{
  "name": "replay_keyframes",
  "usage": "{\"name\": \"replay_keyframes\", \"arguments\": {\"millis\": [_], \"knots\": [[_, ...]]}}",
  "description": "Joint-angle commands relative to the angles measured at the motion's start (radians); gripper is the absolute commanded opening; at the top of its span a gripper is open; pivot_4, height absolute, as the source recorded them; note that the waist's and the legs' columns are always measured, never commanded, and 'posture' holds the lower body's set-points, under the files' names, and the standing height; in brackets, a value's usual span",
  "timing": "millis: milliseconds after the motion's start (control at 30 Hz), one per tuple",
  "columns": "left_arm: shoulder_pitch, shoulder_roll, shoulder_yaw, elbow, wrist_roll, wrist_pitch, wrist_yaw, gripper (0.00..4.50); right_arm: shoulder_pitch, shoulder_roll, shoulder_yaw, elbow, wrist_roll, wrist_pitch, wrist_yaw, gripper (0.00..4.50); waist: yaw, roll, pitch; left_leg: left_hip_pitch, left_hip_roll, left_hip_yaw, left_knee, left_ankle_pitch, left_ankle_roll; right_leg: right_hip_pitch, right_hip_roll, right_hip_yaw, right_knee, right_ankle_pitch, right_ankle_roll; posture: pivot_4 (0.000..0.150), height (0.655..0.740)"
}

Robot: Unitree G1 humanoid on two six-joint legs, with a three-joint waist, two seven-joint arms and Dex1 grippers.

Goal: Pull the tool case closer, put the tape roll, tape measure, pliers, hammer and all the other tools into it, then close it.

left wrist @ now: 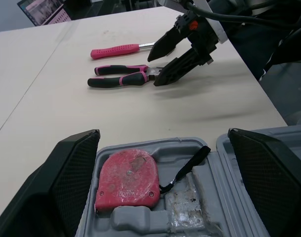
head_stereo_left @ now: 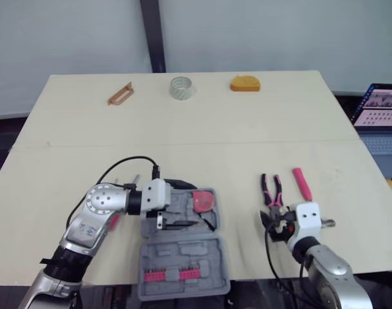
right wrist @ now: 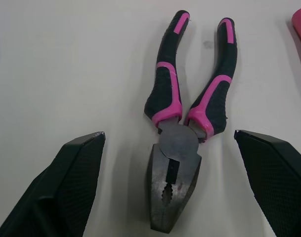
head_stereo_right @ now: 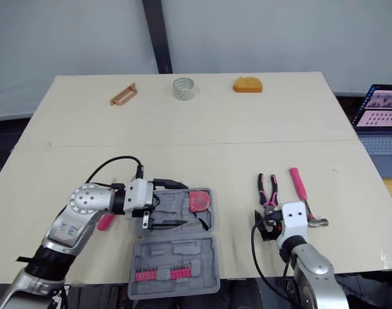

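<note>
Your right gripper [right wrist: 168, 133] is spread wide and holds nothing; its fingers [right wrist: 76, 182] stand one to each side of the head of the pliers [right wrist: 175, 143] without touching it. The pliers lie flat on the table [head_stereo_left: 202, 135], right of centre near the near edge, head toward you, pink-and-black handles splayed and pointing far. Just to their right lies the hammer [head_stereo_left: 302, 184], pink handle pointing far, its metal head beside the right wrist. Your left gripper [left wrist: 163, 132] is likewise spread and empty, its fingers raised above the case, just short of the red tape measure [left wrist: 128, 178]. That tape measure sits in a right-hand compartment of the far half of the case [head_stereo_left: 183, 254], its black strap trailing to the right. The case lies open at the near edge, left of the pliers and well apart from them; its near half carries a row of pink bits [head_stereo_left: 171, 275]. A pink handle [head_stereo_right: 105, 222] shows at the left of the case, partly hidden by your left arm; you cannot tell what tool it is. Along the far edge, well away from the case, stand a copper-coloured frame [head_stereo_left: 120, 94] at left, the tape roll [head_stereo_left: 182, 87] in the middle and an orange item [head_stereo_left: 245, 84] to its right. A laptop [head_stereo_left: 379, 109] sits off the table's right side.
</note>
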Motion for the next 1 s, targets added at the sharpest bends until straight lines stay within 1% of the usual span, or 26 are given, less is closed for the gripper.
{"name": "replay_keyframes", "arguments": {"millis": [33,400,433,500,600,667,700,867,1000], "knots": [[-0.011,-0.006,-0.005,-0.016,0.005,-0.019,-0.004,4.50,-0.012,0.008,0.003,0.003,-0.027,-0.020,-0.030,4.42,-0.001,0.000,0.000,0.000,0.000,0.000,0.000,0.000,0.000,0.000,0.000,0.000,0.000,0.000,0.000,0.150,0.7400],[-0.021,-0.019,-0.005,-0.021,0.012,-0.009,0.010,4.50,-0.027,0.049,0.007,0.057,-0.048,0.025,-0.072,4.42,-0.003,0.000,0.000,0.000,0.000,0.000,0.000,0.000,0.000,0.000,0.000,0.000,0.001,0.000,0.000,0.150,0.7400],[-0.022,-0.020,-0.005,-0.021,0.013,-0.009,0.010,4.50,-0.026,0.052,0.005,0.059,-0.049,0.026,-0.074,4.20,-0.003,0.000,0.000,0.000,0.000,0.000,0.000,0.000,0.000,0.000,0.000,0.000,0.001,0.000,0.000,0.150,0.7400],[-0.026,-0.023,-0.006,-0.019,0.014,-0.009,0.012,4.50,-0.027,0.055,0.007,0.065,-0.053,0.023,-0.076,3.60,-0.002,0.000,0.000,0.000,0.000,0.000,0.000,0.000,0.000,0.000,0.000,0.000,0.001,0.000,0.000,0.150,0.7400],[-0.031,-0.028,-0.007,-0.017,0.015,-0.008,0.015,4.50,-0.026,0.059,0.006,0.069,-0.058,0.022,-0.084,2.22,0.002,0.000,0.000,0.000,0.000,0.000,0.000,0.000,0.000,0.000,0.000,0.000,0.001,0.000,0.000,0.150,0.7400],[-0.032,-0.030,-0.008,-0.017,0.015,-0.008,0.016,4.50,-0.024,0.061,0.004,0.068,-0.059,0.022,-0.087,1.16,0.004,0.000,0.000,0.000,0.000,0.000,0.000,0.000,0.000,0.000,0.000,0.001,0.001,0.000,0.000,0.150,0.7400],[-0.032,-0.031,-0.008,-0.018,0.015,-0.009,0.017,4.50,-0.023,0.061,0.003,0.067,-0.058,0.021,-0.086,0.94,0.004,0.000,0.000,0.000,0.000,0.000,0.000,0.000,0.000,0.000,0.000,0.001,0.001,0.000,0.000,0.150,0.7400],[-0.029,-0.035,0.000,-0.006,0.014,-0.016,0.022,4.50,-0.026,0.052,-0.015,0.047,-0.047,0.013,-0.078,0.96,0.005,0.000,0.000,0.000,0.000,0.000,0.000,0.000,0.000,0.000,0.000,0.001,0.001,0.000,0.000,0.150,0.7400],[-0.020,-0.033,0.010,0.001,0.015,-0.022,0.030,4.50,-0.036,-0.014,-0.013,-0.002,-0.027,-0.005,0.000,0.96,0.006,0.000,0.000,0.000,0.000,0.000,0.000,0.000,0.000,0.000,0.000,0.001,0.001,0.000,0.000,0.150,0.7400]]}}
